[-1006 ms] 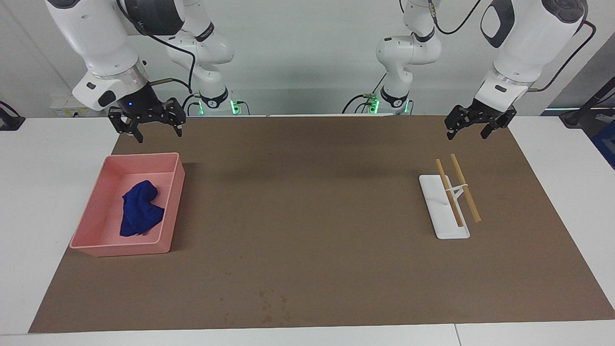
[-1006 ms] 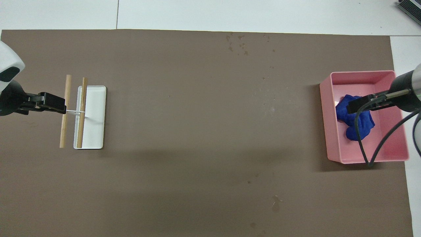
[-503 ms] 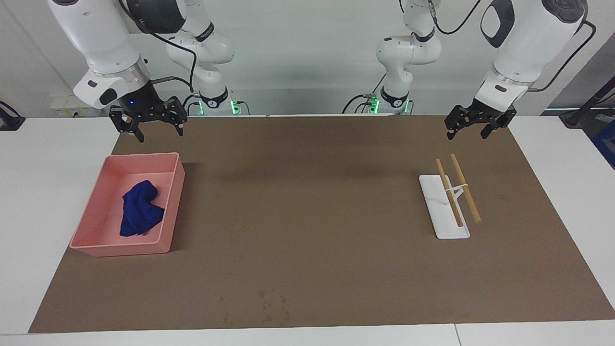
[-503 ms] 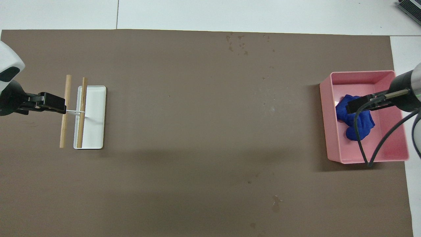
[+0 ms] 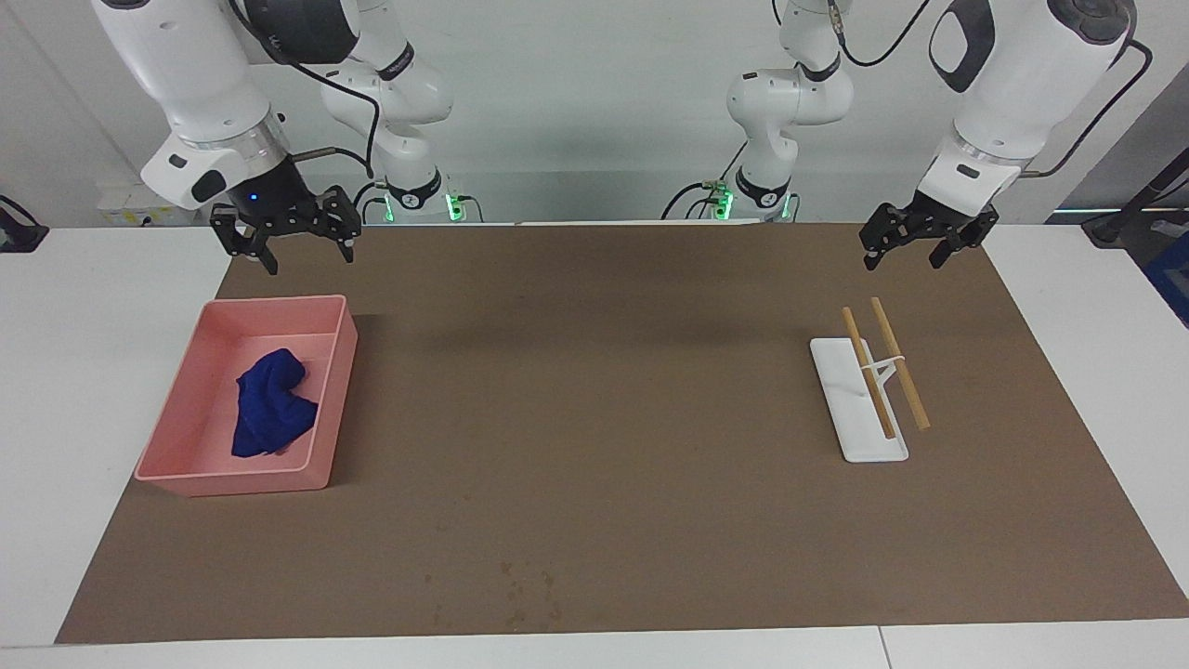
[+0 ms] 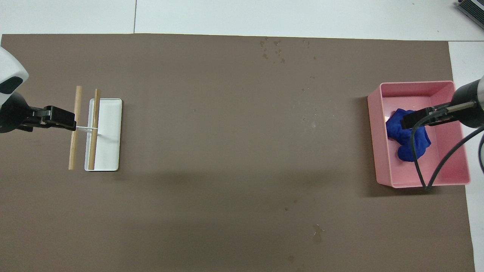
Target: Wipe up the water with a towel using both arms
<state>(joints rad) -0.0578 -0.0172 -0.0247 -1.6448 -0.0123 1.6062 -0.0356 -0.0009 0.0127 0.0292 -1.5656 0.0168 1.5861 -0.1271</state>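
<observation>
The blue towel [image 5: 272, 404] lies crumpled in the pink tray [image 5: 340, 390] at the right arm's end of the table; it also shows in the overhead view [image 6: 407, 139]. My right gripper [image 5: 309, 260] is open and empty, raised above the tray; seen from overhead [image 6: 411, 121] it covers part of the towel. My left gripper [image 5: 903, 260] is open and empty, raised over the mat near the wooden sticks [image 5: 896, 362]. Small water drops [image 5: 525, 585] dot the mat at mid-table, near the edge farthest from the robots [image 6: 274, 51].
A white rack [image 5: 859, 418] carrying two wooden sticks stands on the brown mat [image 5: 594, 418] at the left arm's end. A black cable [image 6: 419, 166] hangs from the right wrist over the tray [image 6: 378, 139]. A few more faint drops [image 6: 317, 236] lie nearer to the robots.
The right gripper has stayed above the tray. The left arm, the towel and the rack have not moved.
</observation>
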